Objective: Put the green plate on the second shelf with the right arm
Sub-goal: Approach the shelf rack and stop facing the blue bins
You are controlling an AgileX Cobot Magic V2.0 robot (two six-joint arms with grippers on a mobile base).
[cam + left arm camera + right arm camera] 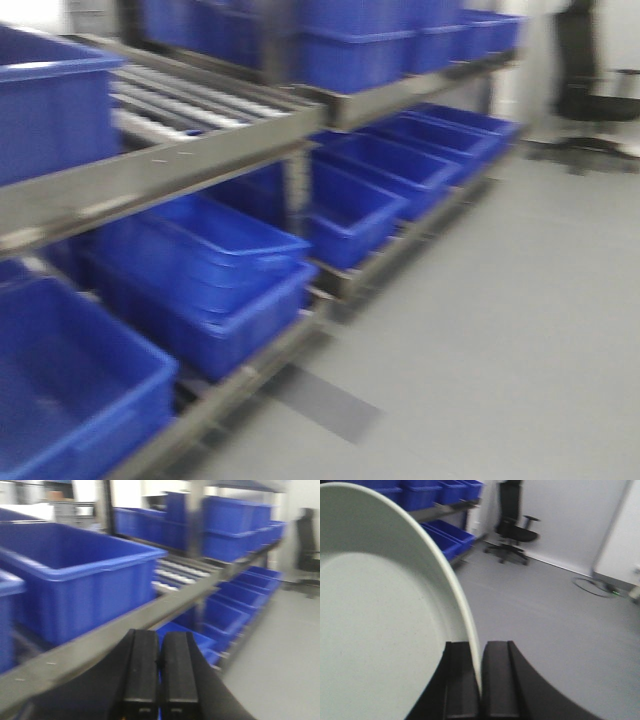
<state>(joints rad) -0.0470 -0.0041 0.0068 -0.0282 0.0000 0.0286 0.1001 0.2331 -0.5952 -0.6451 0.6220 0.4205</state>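
Note:
In the right wrist view the pale green plate (380, 620) fills the left half of the picture, held on edge. My right gripper (481, 647) is shut on the plate's rim, one finger on each face. In the left wrist view my left gripper (159, 640) is shut with nothing between its black fingers (141, 665). The second shelf (150, 175), a grey steel tier with a flat front rail and rollers behind it, crosses the upper left of the front view. The same rail (125, 625) runs just beyond my left gripper. Neither gripper shows in the front view.
Blue plastic bins (220, 270) fill the lower tier, and more bins (350, 50) stand on the tiers above. A large blue bin (75, 575) sits on the shelf at left. Grey floor (500, 330) lies to the right, with a black office chair (512, 530) near the wall.

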